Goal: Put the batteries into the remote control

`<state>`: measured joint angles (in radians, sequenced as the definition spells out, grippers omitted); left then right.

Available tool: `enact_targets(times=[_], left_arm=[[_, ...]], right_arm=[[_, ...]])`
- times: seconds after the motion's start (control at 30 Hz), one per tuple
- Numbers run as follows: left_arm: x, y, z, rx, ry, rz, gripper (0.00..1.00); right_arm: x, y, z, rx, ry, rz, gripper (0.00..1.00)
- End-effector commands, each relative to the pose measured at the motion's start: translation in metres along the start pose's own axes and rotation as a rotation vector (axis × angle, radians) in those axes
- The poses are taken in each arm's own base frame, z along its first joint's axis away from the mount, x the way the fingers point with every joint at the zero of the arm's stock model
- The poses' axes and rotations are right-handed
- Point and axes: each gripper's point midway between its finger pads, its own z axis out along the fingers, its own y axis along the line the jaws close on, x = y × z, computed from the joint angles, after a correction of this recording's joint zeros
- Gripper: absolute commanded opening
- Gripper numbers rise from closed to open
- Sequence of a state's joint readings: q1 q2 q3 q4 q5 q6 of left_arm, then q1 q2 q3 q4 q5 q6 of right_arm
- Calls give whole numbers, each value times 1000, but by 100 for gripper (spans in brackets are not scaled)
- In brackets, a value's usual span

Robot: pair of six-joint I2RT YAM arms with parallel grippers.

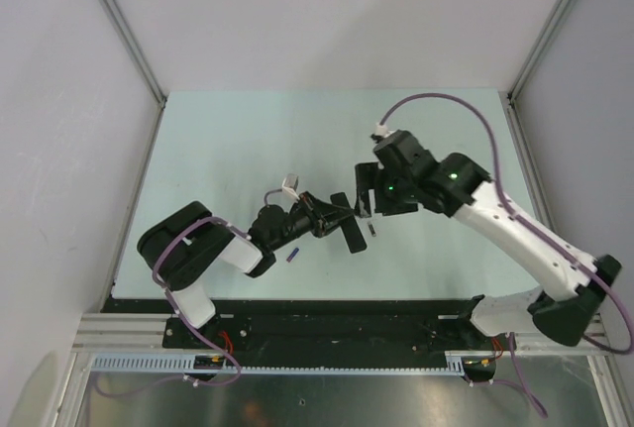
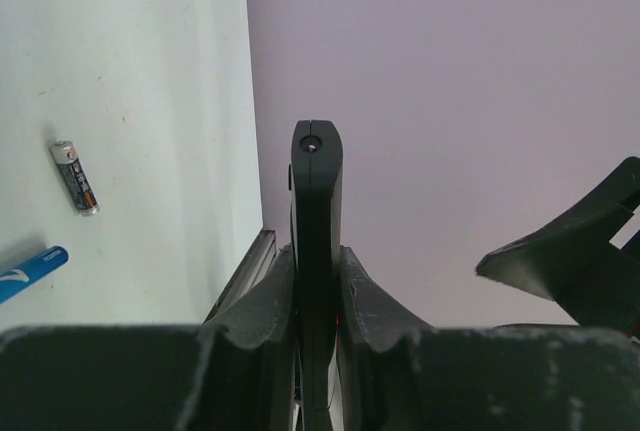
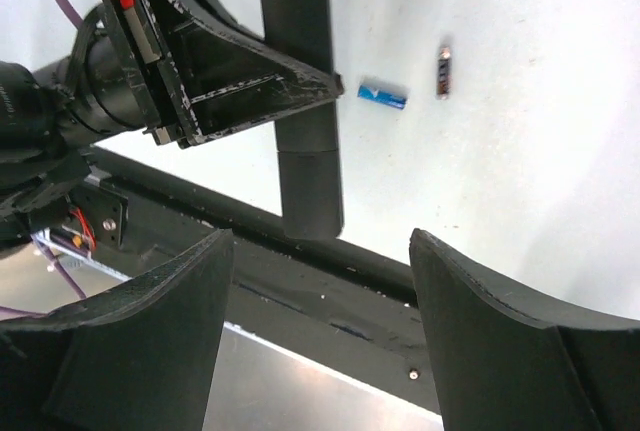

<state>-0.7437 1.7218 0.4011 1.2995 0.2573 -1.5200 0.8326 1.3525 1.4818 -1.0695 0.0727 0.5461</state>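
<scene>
My left gripper (image 1: 332, 217) is shut on the remote control (image 1: 352, 234), a slim black bar held off the table. In the left wrist view the remote control (image 2: 316, 181) stands edge-on, clamped between my fingers (image 2: 268, 296). My right gripper (image 1: 365, 197) is open and empty, close beside the remote's far end. In the right wrist view the remote control (image 3: 308, 166) hangs ahead of the open right gripper (image 3: 320, 321), with the left gripper (image 3: 225, 81) shut round its middle. No battery recess shows. No orange-red batteries are in view.
A small blue cylinder (image 1: 293, 255) (image 2: 30, 273) (image 3: 383, 96) lies on the pale table (image 1: 248, 150) near the front edge. A small grey cylinder with a red-orange band (image 1: 373, 231) (image 2: 75, 177) (image 3: 443, 71) lies beside it. The black front rail (image 1: 327, 318) runs along the table's near edge.
</scene>
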Motion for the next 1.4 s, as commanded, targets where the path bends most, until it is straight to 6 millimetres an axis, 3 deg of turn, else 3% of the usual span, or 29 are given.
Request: enact_targets(times=[0.0, 0.07, 0.1, 0.13, 0.17, 0.2, 0.27, 0.33, 0.37, 0.53, 0.67, 0.9, 1.07, 1.37], left_arm=[[-9, -97, -11, 396, -24, 103, 0], [-12, -99, -12, 398, -28, 99, 0], [-12, -100, -12, 403, -23, 104, 0], [-11, -102, -13, 409, -12, 106, 0], [-13, -106, -15, 418, -11, 106, 0], [-10, -108, -17, 423, 6, 111, 0], [-8, -112, -21, 434, 24, 119, 0], [-2, -116, -27, 443, 60, 122, 0], [0, -116, -29, 443, 75, 112, 0], [10, -125, -42, 461, 144, 111, 0], [15, -140, -47, 502, 180, 129, 0], [17, -158, -46, 548, 201, 147, 0], [16, -163, -46, 560, 196, 157, 0], [15, -167, -46, 564, 185, 169, 0]], right_arm=[[-27, -17, -49, 6, -190, 58, 75], [-37, -23, -65, -19, -292, 106, 75], [-32, -28, -60, -19, -300, 118, 75], [-31, -29, -68, -49, -346, 139, 75], [-40, -25, -70, -92, -403, 163, 75], [-30, -28, -56, -98, -393, 186, 75], [-44, -19, -73, -211, -519, 215, 79], [-36, -16, -67, -292, -528, 239, 82], [-46, -17, -69, -325, -561, 258, 83], [-23, 5, -43, -511, -384, 230, 87], [-8, 18, -26, -648, -360, 251, 87], [10, 30, -13, -745, -279, 249, 86], [16, 40, -18, -826, -268, 257, 85], [39, 50, 0, -830, -179, 243, 73]])
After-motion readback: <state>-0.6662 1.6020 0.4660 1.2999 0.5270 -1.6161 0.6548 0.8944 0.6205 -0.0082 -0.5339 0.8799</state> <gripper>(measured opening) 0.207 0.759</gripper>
